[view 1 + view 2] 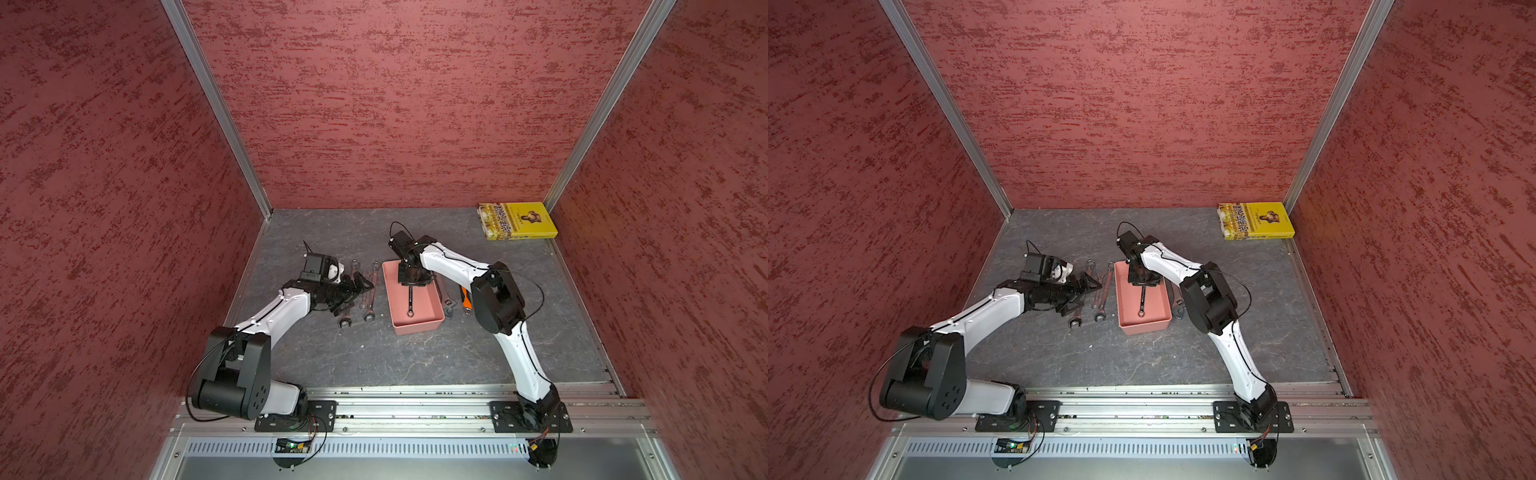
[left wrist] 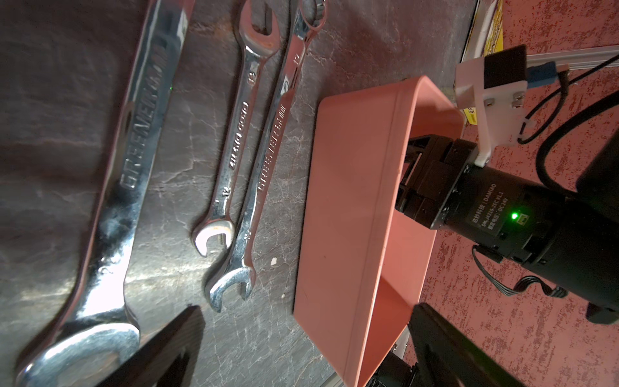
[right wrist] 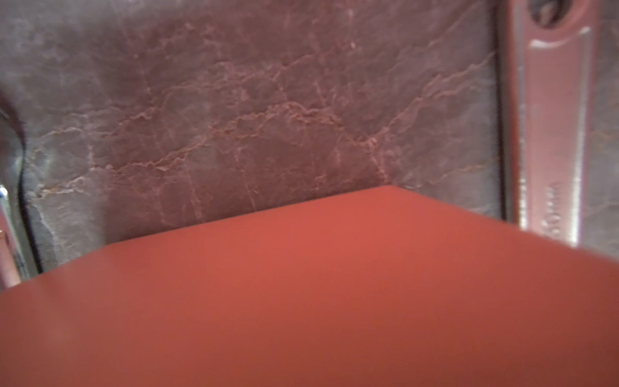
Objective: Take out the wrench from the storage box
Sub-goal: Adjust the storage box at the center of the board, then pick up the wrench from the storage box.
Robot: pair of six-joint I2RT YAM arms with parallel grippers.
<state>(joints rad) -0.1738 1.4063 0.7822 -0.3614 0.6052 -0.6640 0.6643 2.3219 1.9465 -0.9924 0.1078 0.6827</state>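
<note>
The salmon-pink storage box [image 1: 417, 326] [image 1: 1144, 328] sits mid-table. Inside lies a thin dark wrench [image 1: 409, 300] [image 1: 1141, 300], its ring end toward the near wall. My right gripper [image 1: 411, 283] [image 1: 1142, 284] reaches down into the box's far end, right over the wrench's far end, which it hides. Its fingers do not show, and the right wrist view gives only the box wall [image 3: 301, 284], table and loose tools. My left gripper [image 1: 353, 297] [image 2: 308, 351] hovers open and empty left of the box [image 2: 351, 201], above loose wrenches.
Three chrome wrenches [image 1: 371, 293] [image 2: 234, 140] lie side by side left of the box. An adjustable wrench [image 1: 446, 303] and an orange-handled tool [image 1: 465, 301] lie to its right. A yellow book [image 1: 517, 220] sits in the back right corner. Red walls enclose three sides.
</note>
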